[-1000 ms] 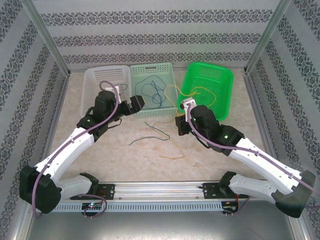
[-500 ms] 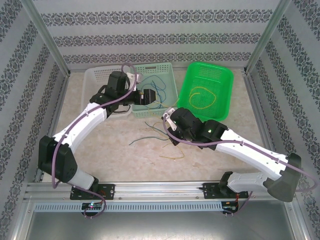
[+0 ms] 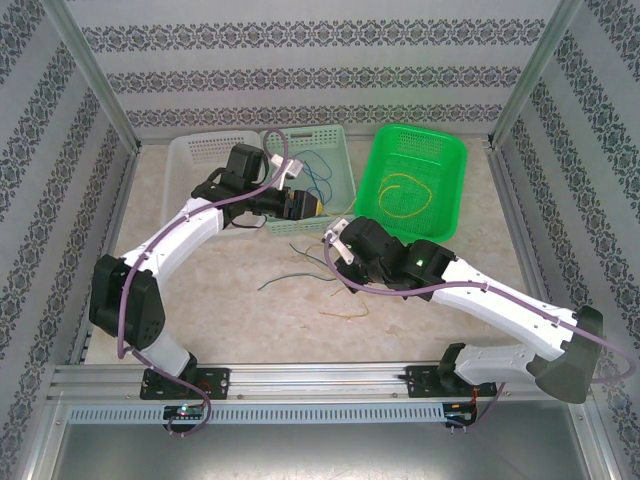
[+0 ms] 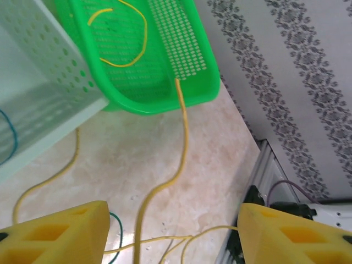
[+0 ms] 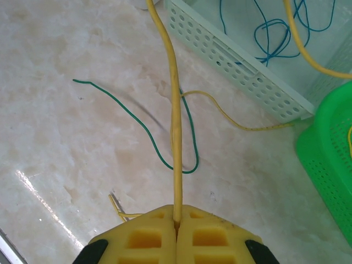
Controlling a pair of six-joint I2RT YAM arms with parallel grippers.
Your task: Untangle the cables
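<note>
Several thin cables lie about. A yellow cable (image 5: pixel 175 110) runs taut across the table into my right gripper (image 5: pixel 176 223), which is shut on it well above the table (image 3: pixel 338 268). My left gripper (image 4: pixel 173 236) is open by the mint basket's front right corner (image 3: pixel 303 205). A yellow cable (image 4: pixel 184 137) passes between its fingers (image 4: pixel 55 234) without touching them. A green cable (image 5: pixel 165 148) and more yellow strands (image 3: pixel 345 312) lie on the table. Blue cables (image 3: pixel 320 172) sit in the mint basket. A yellow loop (image 3: pixel 405 195) rests in the green basket.
Three baskets stand at the back: white (image 3: pixel 190 160), mint (image 3: pixel 335 135) and green (image 3: pixel 445 215). The marble table (image 3: pixel 230 300) stretches in front of them. Metal frame posts and patterned walls close off the sides, and a rail (image 3: pixel 320 378) runs along the near edge.
My left gripper swung right along the mint basket's front and its jaws narrowed. My right gripper came down a little, still shut on the yellow cable.
</note>
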